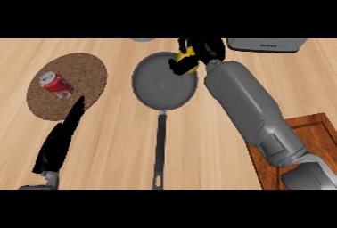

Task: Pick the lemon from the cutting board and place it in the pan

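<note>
A pale wooden counter top (118, 147) is carrying everything. A round grey metal pan (164, 87) with a long handle is lying near its middle. Left of the pan, a round brown cork mat (89, 73) is resting flat. Right of the pan and nearer, a reddish-brown wooden cutting board (316, 127) is sitting at the edge. Beyond the pan, to the right, a grey box-shaped appliance (266, 45) is standing.

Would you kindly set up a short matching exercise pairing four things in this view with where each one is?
Things:
1. lemon
2. soda can
3. cutting board
4. pan

Places:
A. on the round brown mat
B. at the lower right, partly under the right forearm
C. in the right hand, over the pan's far rim
D. centre of the counter, handle toward the robot

Pairs: 1-C, 2-A, 3-B, 4-D
</note>
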